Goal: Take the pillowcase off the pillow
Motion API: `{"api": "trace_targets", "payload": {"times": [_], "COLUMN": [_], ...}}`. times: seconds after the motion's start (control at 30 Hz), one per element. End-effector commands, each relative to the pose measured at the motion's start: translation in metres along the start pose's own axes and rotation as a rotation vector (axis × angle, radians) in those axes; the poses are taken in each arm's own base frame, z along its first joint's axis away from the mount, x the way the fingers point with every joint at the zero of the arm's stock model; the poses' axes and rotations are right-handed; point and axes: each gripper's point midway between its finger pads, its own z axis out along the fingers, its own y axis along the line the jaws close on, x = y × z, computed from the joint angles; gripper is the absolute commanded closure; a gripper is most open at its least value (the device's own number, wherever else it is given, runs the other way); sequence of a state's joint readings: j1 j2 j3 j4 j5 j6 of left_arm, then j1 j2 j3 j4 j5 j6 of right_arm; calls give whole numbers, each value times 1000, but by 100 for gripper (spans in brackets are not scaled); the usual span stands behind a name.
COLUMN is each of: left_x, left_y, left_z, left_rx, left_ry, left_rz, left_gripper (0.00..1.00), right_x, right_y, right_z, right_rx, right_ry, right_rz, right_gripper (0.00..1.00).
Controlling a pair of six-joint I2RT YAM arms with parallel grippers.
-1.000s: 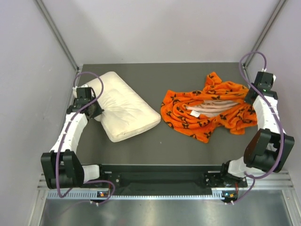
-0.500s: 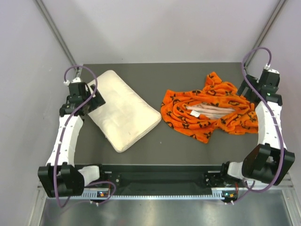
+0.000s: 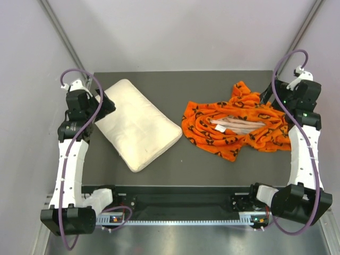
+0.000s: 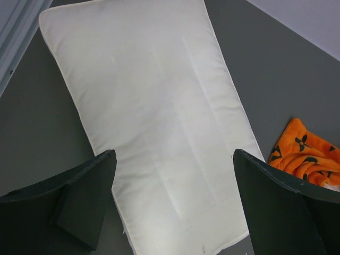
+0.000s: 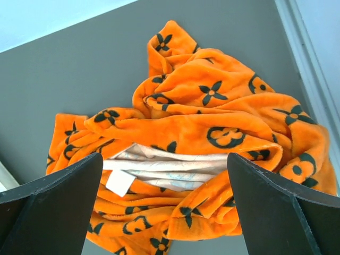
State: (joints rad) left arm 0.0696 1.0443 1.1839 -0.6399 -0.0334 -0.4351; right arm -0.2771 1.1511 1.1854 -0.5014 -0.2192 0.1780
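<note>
No words, numbers or brand names can be read anywhere. The pillowcase (image 5: 212,133) bears only black printed signs on its orange plush: four-petal flowers, flowers ringed by circles, and pointed diamond shapes, with no letters among the motifs that show. The tag (image 5: 120,182), small and white at the edge of the pale lining, looks blank in the right wrist view and is too small to read from the top camera.
</note>
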Motion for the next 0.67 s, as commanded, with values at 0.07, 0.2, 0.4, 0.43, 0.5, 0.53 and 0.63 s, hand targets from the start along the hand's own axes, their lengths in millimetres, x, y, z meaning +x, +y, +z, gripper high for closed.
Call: {"api": "trace_targets", "payload": {"times": [0.07, 0.2, 0.4, 0.43, 0.5, 0.53, 0.63], "left_x": [-24, -31, -35, -34, -36, -34, -37], "left_y": [-11, -13, -16, -17, -17, -17, -18], "left_z": [-13, -18, -20, -20, -20, -19, -21], "left_rx": [43, 49, 62, 68, 66, 63, 65], "left_ry": [-72, -94, -105, -104, -105, -96, -102], "left_rz": [15, 24, 29, 31, 32, 32, 30], "left_gripper": [4, 4, 4, 4, 4, 4, 4], "right_x": [-5, -8, -8, -8, -8, -8, -8], "right_y": [12, 13, 14, 14, 14, 14, 14], "right_z": [-3, -5, -5, -5, -5, -4, -4], "right_rx": [-55, -59, -63, -62, -63, -63, -62], "right_ry": [-37, -45, -46, -45, -46, -46, -46], "right_rz": [-23, -29, -33, -32, -34, -36, -36], "right_gripper": [0, 0, 0, 0, 0, 0, 0]}}
